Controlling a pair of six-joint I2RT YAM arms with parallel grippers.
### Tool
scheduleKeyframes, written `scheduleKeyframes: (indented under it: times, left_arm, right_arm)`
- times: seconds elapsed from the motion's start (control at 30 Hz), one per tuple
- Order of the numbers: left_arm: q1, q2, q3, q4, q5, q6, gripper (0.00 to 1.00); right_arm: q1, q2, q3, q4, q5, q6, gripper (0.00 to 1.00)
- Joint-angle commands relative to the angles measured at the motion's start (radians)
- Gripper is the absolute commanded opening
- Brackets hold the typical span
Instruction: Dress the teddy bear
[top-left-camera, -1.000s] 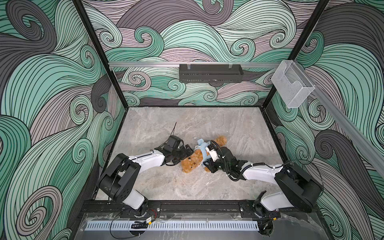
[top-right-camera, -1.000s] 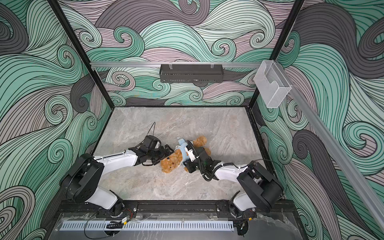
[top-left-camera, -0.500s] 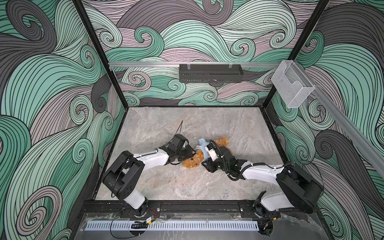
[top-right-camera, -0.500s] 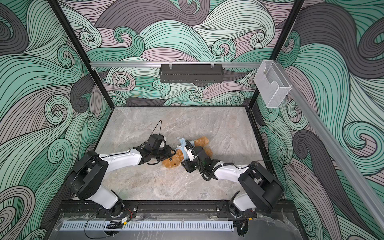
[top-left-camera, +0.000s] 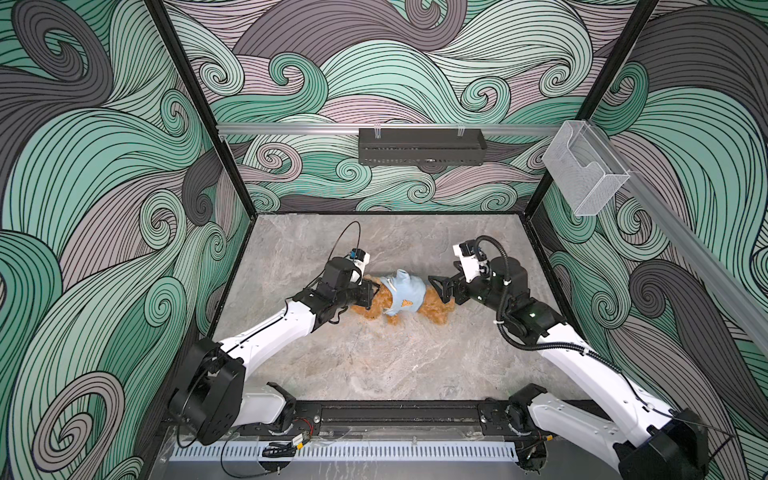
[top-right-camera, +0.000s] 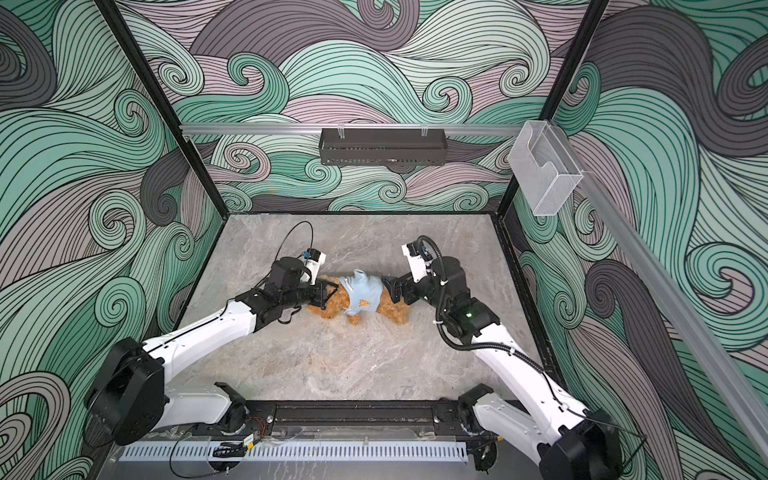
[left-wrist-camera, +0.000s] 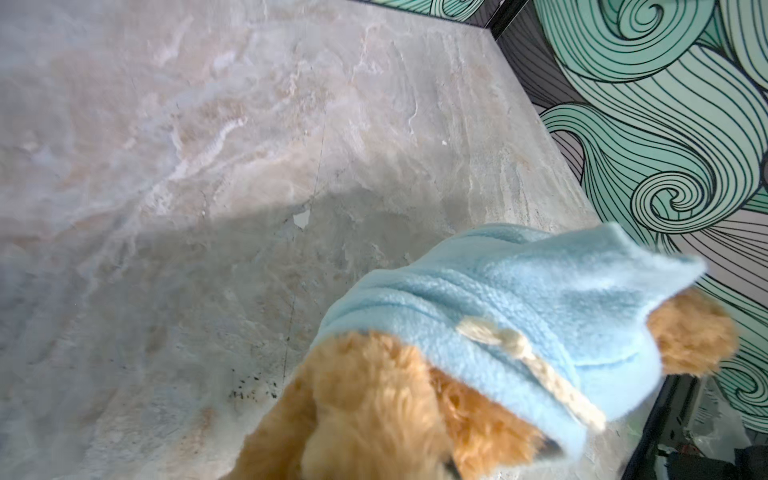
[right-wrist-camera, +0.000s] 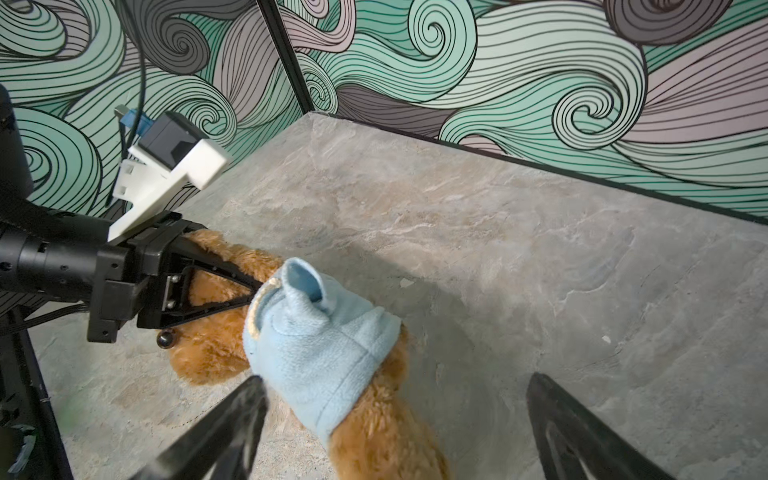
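Marble desk (top-left-camera: 374, 365), shirt (top-left-camera: 405, 293) on the teddy bear (top-left-camera: 436, 309).
Your right claw (top-left-camera: 435, 288) just sprang open by its legs, left claw (top-left-camera: 368, 293) clamped its head: shirt's down, check sleeves.

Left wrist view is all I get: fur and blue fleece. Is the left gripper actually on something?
Observer: Yes. The right wrist view shows the left gripper closed on the teddy bear's head, tips at the shirt collar.
Operator: Other arm?
Observer: The right gripper is wide open beside the bear's legs, holding nothing.
Operator: Arms through?
Observer: One sleeve sticks up empty.
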Motion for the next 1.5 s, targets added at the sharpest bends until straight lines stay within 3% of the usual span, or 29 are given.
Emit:
scheduleKeyframes:
  times: [0.0, 0.1, 0.33, 0.63, 0.83, 0.93, 1.13, 1.3, 1.47]
  left_arm:
    - [0.009, -0.062, 0.028, -0.022, -0.002, 0.120, 0.00]
    - [0.009, -0.096, 0.031, -0.041, -0.007, 0.125, 0.00]
    - [0.009, -0.125, 0.032, -0.061, 0.022, 0.090, 0.00]
    - [0.009, -0.140, 0.013, -0.089, -0.011, 0.049, 0.00]
    - [0.009, -0.151, 0.004, -0.088, -0.022, 0.052, 0.00]
    - [0.008, -0.153, 0.000, -0.086, -0.017, 0.057, 0.00]
    - [0.008, -0.166, 0.003, -0.095, -0.011, 0.064, 0.00]
    - [0.008, -0.164, 0.002, -0.090, 0.008, 0.065, 0.00]
    - [0.009, -0.151, 0.005, -0.068, 0.048, 0.052, 0.00]
  right_arm:
    - [-0.016, 0.049, 0.051, -0.077, -0.166, -0.075, 0.98]
    - [-0.015, 0.088, 0.054, -0.026, -0.316, -0.067, 0.98]
    - [-0.004, 0.175, 0.022, 0.103, -0.452, -0.017, 0.94]
    - [0.008, 0.139, -0.080, 0.081, -0.301, -0.012, 0.91]
    - [0.010, 0.120, -0.141, 0.098, -0.376, 0.030, 0.85]
    - [0.010, 0.148, -0.144, 0.112, -0.402, 0.032, 0.78]
    - [-0.006, 0.154, -0.164, 0.139, -0.348, 0.006, 0.62]
    - [-0.005, 0.198, -0.160, 0.218, -0.474, 0.021, 0.57]
    - [0.000, 0.250, -0.158, 0.281, -0.481, 0.007, 0.46]
